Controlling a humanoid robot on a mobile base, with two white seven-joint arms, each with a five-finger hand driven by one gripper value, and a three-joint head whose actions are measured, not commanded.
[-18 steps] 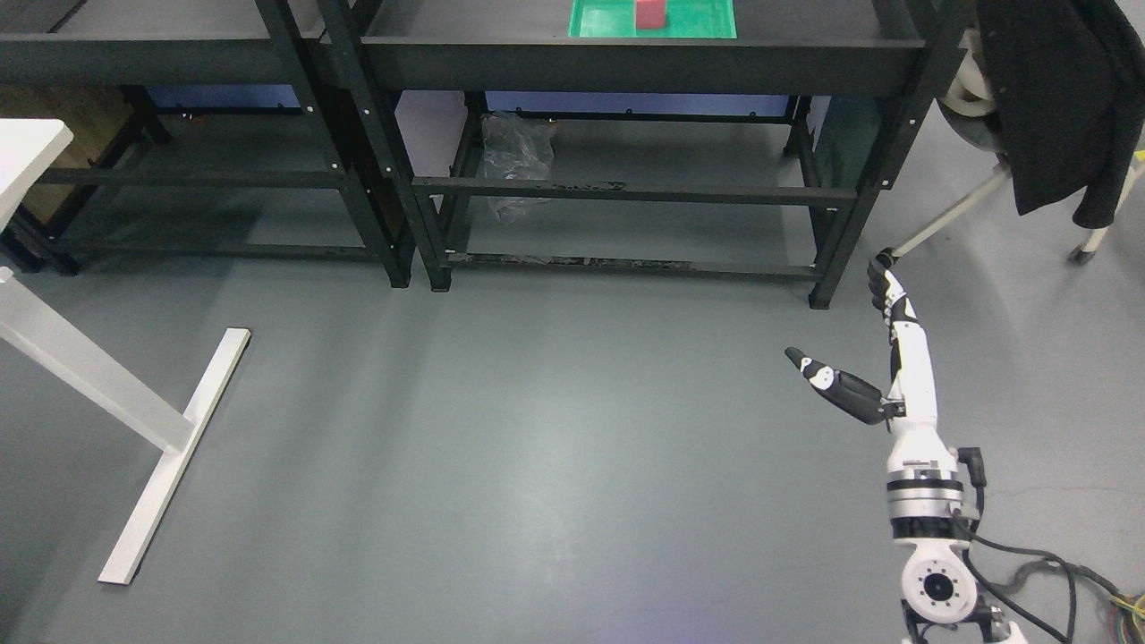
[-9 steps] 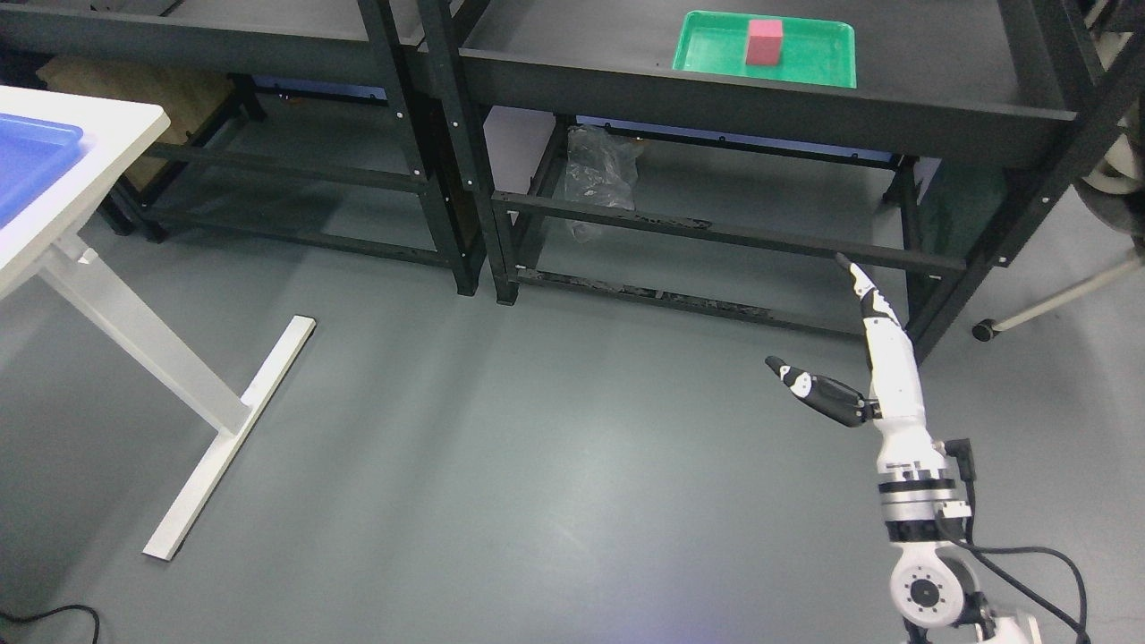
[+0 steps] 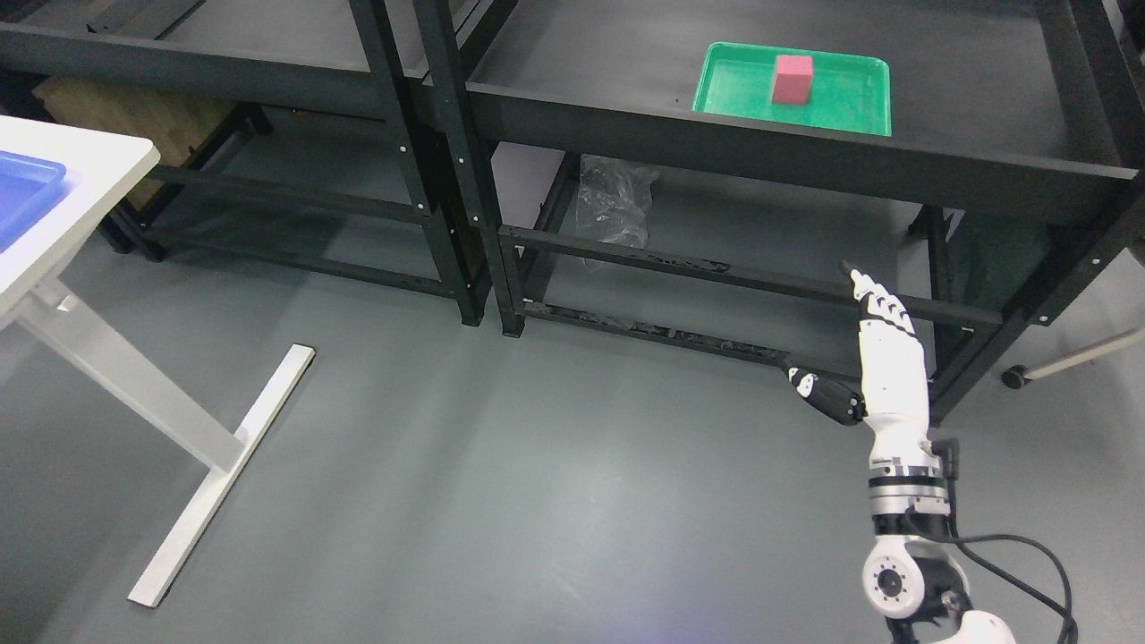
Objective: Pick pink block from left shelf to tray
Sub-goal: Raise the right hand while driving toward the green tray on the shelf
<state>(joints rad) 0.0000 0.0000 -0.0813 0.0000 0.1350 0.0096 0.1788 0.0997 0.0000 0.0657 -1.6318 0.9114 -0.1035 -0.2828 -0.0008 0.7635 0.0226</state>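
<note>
Right hand (image 3: 881,358) raised low over floor, fingers (image 3: 872,295) straight and spread, released, grasping nothing. Pink block (image 3: 793,79) upright in green tray (image 3: 850,89) on shelf (image 3: 626,63), well apart.

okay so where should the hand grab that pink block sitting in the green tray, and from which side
Grip the pink block across its two upright side faces, near mid-height, coming from the shelf's open front edge and slightly above. It stands upright and alone in the green tray, so both sides look free, and the low tray rim probably will not block fingers. The right hand is open, below the shelf.
</note>
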